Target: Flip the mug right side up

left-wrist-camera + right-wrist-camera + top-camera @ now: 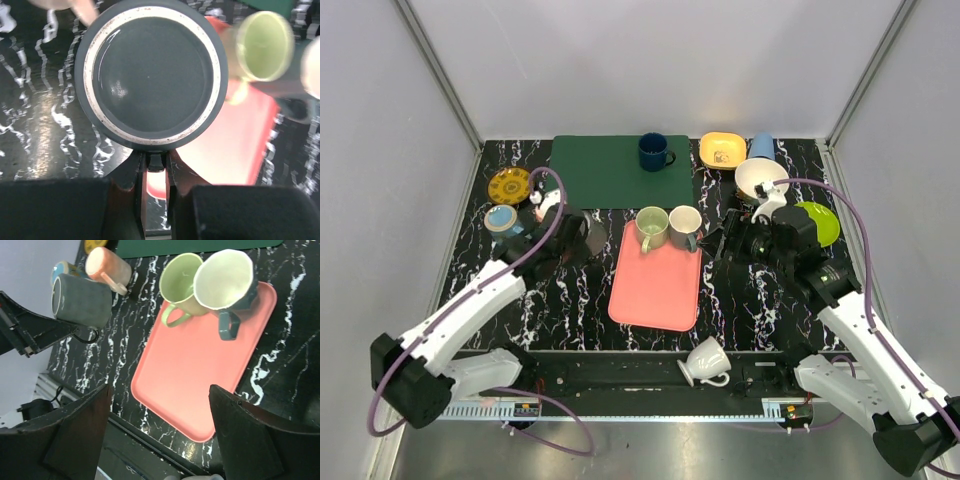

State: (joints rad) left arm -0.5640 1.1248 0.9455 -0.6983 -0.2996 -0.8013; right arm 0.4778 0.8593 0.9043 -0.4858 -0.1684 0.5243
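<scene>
Dark grey ceramic mug (82, 302) is hanging sideways at the right wrist view's upper left, the left gripper (156, 167) clamping its handle (85, 336); the right gripper (160, 390) is gaping wide, gripping nothing.

mug (82, 301): dark grey, glossy, with a pale unglazed ring on its flat base | pose: tipped on its side, base facing left, mouth facing right | place: left of centre, mid-depth | state: handle pinched in the closed left gripper (156, 161); seemingly lifted off the surface, hard to judge
</scene>
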